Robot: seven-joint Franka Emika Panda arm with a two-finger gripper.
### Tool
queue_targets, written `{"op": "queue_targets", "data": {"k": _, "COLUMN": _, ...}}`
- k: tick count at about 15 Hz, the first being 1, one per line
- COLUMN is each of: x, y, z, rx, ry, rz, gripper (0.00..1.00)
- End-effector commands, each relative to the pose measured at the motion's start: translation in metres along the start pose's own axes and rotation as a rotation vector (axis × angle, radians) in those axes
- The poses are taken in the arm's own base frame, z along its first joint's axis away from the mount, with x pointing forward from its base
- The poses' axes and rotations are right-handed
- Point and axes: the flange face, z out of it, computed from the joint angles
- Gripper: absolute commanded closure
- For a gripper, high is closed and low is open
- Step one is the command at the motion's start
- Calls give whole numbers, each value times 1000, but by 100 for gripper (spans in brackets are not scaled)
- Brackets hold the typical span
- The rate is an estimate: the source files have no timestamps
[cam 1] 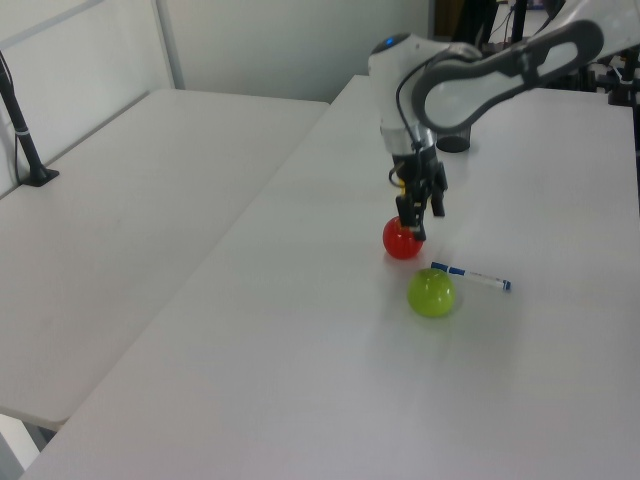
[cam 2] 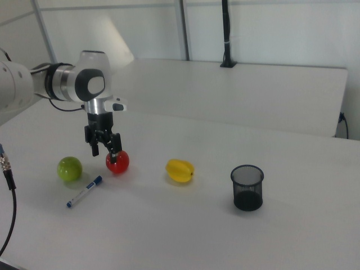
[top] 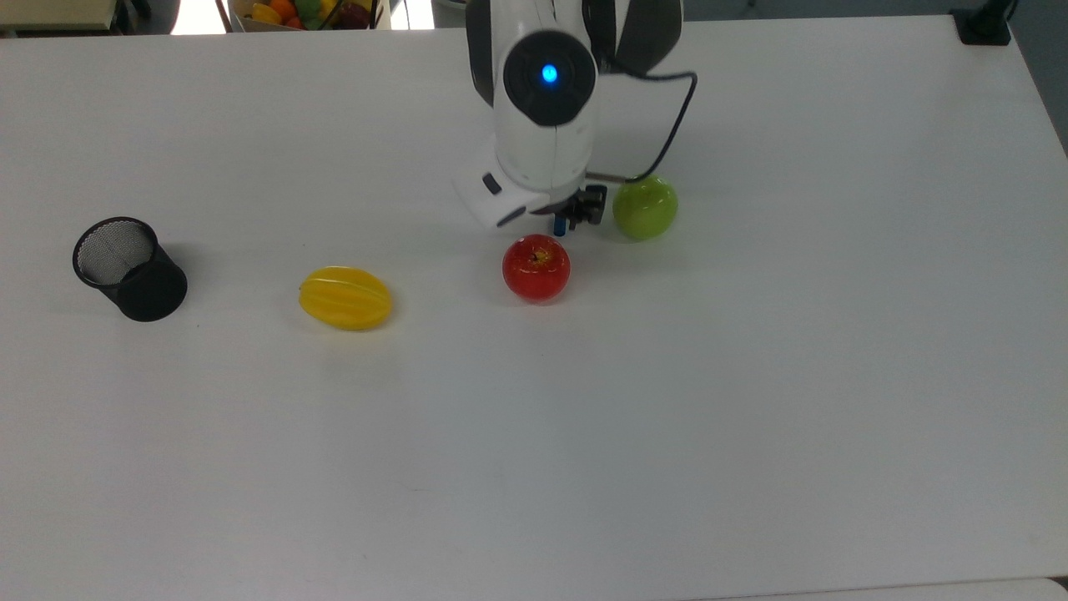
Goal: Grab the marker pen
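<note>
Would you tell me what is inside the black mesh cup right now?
The top view looks into the black mesh cup: only its inner mesh wall and part of its floor show, with nothing lying there. Its own wall covers the rest of the floor.
</note>
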Motion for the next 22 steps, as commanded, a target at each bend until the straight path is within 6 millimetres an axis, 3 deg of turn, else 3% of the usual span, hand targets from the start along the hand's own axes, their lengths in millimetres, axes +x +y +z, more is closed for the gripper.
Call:
{"op": "queue_targets", "data": {"k": 1, "x": -42, "y": 50, "z": -79, "rx": 5, "ry": 14, "rz": -62, "gripper": 0}}
{"op": "queue_targets", "data": {"k": 4, "x": -75, "y": 95, "z": -134, "rx": 24, "ry": 30, "rz": -54, "gripper": 0}}
{"op": "queue_targets", "data": {"k": 6, "x": -93, "y": 110, "z": -153, "rx": 24, "ry": 25, "rz": -41, "gripper": 0}}
{"op": "queue_targets", "data": {"k": 9, "x": -96, "y": 118, "z": -159, "rx": 27, "ry": 25, "rz": -29, "gripper": 0}}
{"op": "queue_targets", "data": {"k": 16, "x": -126, "y": 183, "z": -207, "rx": 67, "ry": 105, "rz": -18, "gripper": 0}}
{"op": "queue_targets", "data": {"k": 22, "x": -129, "y": 188, "z": -212, "rx": 67, "ry": 116, "rz": -8, "gripper": 0}}
